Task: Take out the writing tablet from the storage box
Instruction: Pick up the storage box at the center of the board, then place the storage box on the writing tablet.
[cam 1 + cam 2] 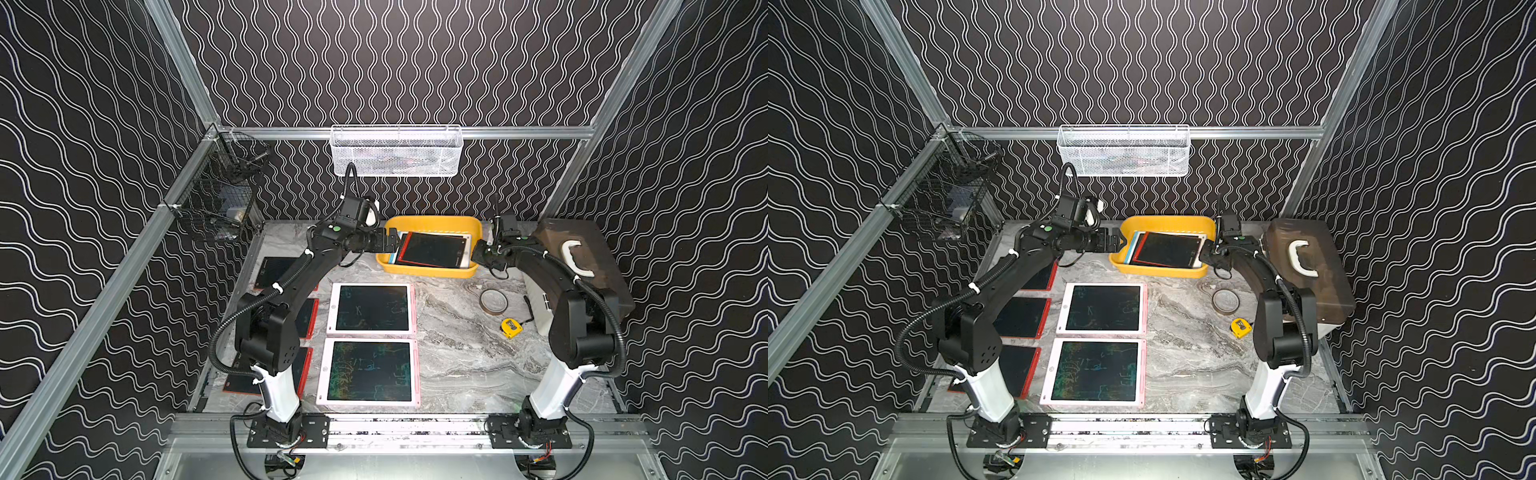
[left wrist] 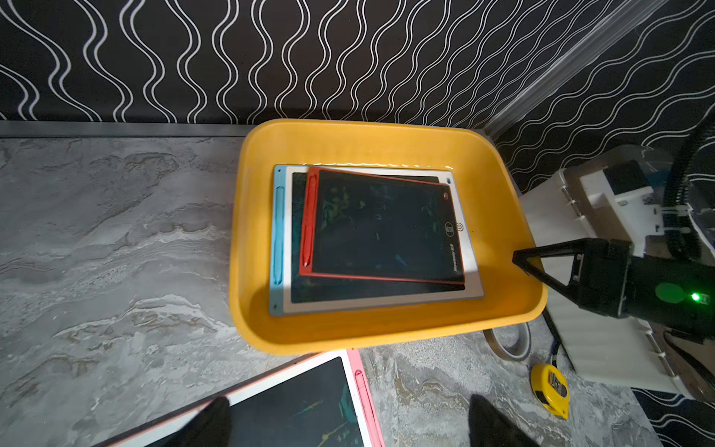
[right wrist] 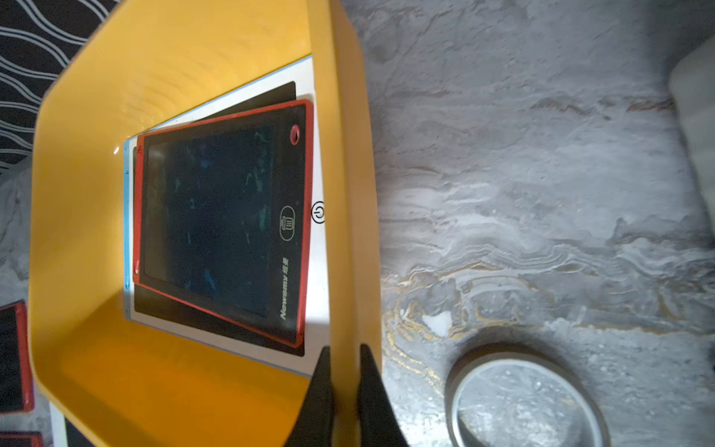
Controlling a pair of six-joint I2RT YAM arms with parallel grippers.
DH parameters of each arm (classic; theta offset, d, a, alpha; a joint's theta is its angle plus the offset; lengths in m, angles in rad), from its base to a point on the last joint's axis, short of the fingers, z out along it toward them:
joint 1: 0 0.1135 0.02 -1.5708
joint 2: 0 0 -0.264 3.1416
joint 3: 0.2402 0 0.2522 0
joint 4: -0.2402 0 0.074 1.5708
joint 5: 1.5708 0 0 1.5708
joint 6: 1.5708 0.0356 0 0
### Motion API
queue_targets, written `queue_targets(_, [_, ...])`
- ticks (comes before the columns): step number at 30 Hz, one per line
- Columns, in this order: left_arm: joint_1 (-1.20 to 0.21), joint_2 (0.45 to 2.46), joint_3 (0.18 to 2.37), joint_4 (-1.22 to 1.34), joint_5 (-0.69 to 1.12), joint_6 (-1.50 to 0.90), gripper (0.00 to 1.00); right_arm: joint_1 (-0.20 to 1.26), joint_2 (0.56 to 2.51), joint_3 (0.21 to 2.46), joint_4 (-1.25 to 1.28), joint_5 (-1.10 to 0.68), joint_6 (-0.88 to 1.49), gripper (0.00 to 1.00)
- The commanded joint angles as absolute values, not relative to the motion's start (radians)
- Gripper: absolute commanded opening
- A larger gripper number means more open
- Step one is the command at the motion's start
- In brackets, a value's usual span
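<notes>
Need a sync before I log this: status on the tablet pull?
Left gripper open at storage box edge. Right gripper shut on its wall. Red writing tablet tops stack inside, nothing covering it.

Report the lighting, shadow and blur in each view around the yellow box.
Left wrist view: a bright patch hits the white tablet, while the near wall of the storage box sits in shadow. Right wrist view: the tape roll and right gripper look soft. In both top views the tabletop looks evenly lit.

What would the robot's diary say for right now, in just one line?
left pincer: open, by storage box rim | right pincer: shut on storage box wall | red writing tablet: atop stack inside, untouched
</notes>
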State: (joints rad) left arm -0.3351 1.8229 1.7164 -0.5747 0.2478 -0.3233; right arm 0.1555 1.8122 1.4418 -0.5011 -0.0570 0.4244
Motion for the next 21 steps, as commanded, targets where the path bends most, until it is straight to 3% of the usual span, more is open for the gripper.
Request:
queue_targets(1, [-0.343, 1.828, 1.694, -0.582, 0.259, -0.302, 0.99, 0.179, 1.755, 1.389, -0.356, -0.140, 0.484, 0.00])
queue_targets(11, [-0.380, 1.811, 1.615, -0.604, 0.218, -0.307, 0.99, 0.209, 1.562, 1.115, -0.236, -0.270, 0.504, 0.00])
queue_targets(21, [-0.438, 1.766, 1.459, -0.575, 0.142, -0.344, 0.99, 0.289, 1.375, 0.863, -0.170, -0.220, 0.534, 0.00])
